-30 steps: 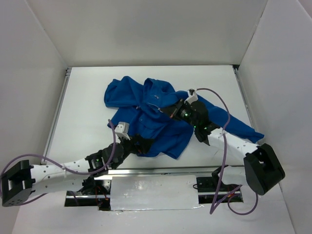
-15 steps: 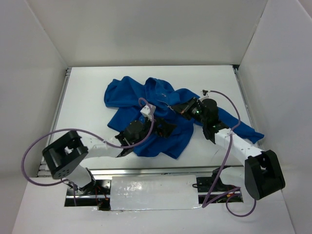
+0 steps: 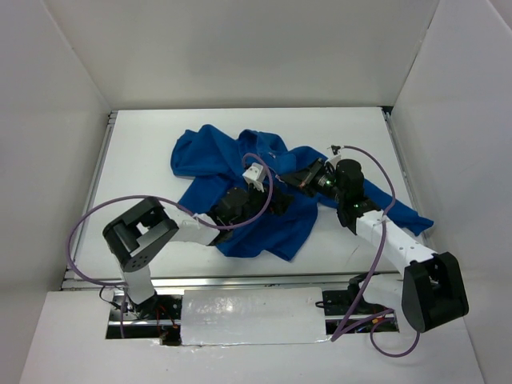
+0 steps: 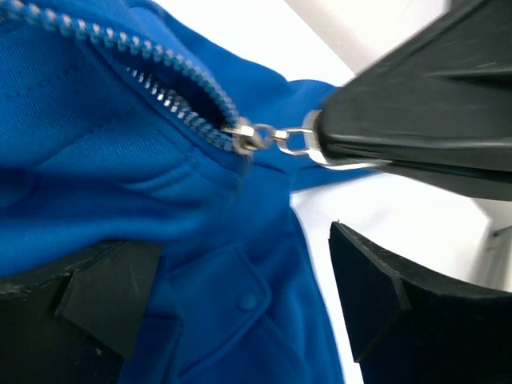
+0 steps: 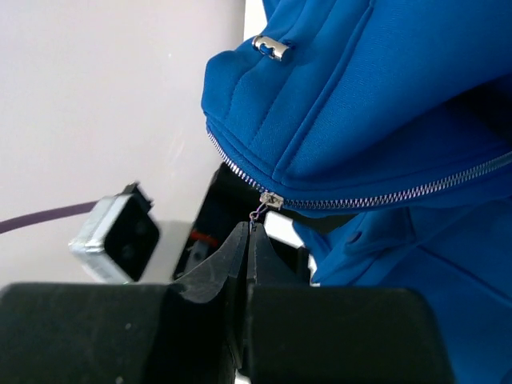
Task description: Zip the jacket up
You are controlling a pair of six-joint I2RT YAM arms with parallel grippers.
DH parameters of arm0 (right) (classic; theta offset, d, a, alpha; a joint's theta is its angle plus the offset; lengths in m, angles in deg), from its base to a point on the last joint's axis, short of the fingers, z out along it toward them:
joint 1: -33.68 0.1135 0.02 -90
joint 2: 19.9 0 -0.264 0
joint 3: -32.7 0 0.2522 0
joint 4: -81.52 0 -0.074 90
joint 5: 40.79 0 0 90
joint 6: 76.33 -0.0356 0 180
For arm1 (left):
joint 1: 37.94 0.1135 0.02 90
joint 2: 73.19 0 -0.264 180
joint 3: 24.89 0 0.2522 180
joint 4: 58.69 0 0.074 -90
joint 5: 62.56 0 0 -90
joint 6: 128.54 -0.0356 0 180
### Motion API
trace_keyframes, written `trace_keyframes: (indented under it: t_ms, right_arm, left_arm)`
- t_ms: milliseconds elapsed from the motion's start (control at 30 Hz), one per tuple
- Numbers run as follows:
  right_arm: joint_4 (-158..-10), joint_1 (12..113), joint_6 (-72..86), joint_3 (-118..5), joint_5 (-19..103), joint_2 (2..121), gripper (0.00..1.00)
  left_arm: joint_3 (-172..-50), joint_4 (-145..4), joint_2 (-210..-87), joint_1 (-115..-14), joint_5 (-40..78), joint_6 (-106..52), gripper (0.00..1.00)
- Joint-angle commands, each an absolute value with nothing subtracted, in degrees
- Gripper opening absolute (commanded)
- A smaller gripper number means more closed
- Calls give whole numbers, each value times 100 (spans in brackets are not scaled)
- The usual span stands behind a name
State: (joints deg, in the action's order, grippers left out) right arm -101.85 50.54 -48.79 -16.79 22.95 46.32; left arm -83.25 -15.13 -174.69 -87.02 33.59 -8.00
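My right tool (image 5: 250, 238) is pinched closed on the zipper pull (image 4: 292, 141); my left tool (image 4: 240, 296), at its 8 o'clock, gapes wide, seemingly straddling the jacket (image 3: 240, 172).

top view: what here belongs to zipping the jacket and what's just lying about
Job: jacket, zipper pull, right gripper shut on the pull, left gripper open with fabric between its fingers.
Not the job: purple cables, silver plate at the near edge.

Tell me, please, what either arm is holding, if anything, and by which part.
The right gripper, fingers shut, pinches the bright blue fleece jacket by its small metal zipper pull. The left gripper is open, holding nothing.
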Motion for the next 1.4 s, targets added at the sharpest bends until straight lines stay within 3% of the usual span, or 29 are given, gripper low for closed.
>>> trace_keyframes:
  t_ms: [0, 167, 200, 267, 300, 367, 400, 467, 567, 767, 1200, 1367]
  right_arm:
    - [-10502, 5047, -4988, -1956, 1792, 4488, 0]
    - [-10353, 5038, -4891, -2044, 1783, 4400, 0]
    - [-10370, 5038, -4917, -2061, 1714, 4400, 0]
    - [-10466, 5047, -5022, -2105, 1634, 4400, 0]
    - [-10511, 5047, -5049, -2114, 1564, 4426, 0]
    - [-10511, 5038, -5084, -2175, 1528, 4444, 0]
    - [-10494, 5038, -5076, -2228, 1546, 4470, 0]
    - [-10450, 5021, -5075, -2281, 1581, 4557, 0]
    - [-10537, 4942, -5250, -2404, 1555, 4829, 0]
    - [-10995, 4696, -5980, -2694, 1633, 5269, 0]
    - [-9985, 4511, -6025, -5986, 1608, 6860, 0]
    - [-10325, 4493, -6226, -6431, 1064, 7283, 0]
  left_arm:
    - [-8636, -952, -17672, -8681, 3639, -1365, 96]
    - [-8690, -891, -17883, -8619, 3983, -1586, 87]
    - [-8759, -856, -17927, -8549, 3992, -1595, 77]
    - [-8813, -777, -18085, -8470, 4027, -1587, 71]
    - [-8856, -724, -18138, -8435, 4010, -1569, 58]
    - [-8874, -584, -18261, -8338, 3870, -1525, 49]
    - [-8857, -548, -18279, -8312, 3773, -1481, 33]
    - [-8787, -574, -18227, -8285, 3694, -1455, 13]
    - [-8551, -671, -18069, -8285, 3395, -1516, 0]
    - [-7699, -548, -17673, -8285, 2790, -1323, 0]
    - [-7046, -688, -17647, -8364, 1716, -1103, 0]
    - [-6907, -1102, -17384, -8417, 1856, -1218, 0]
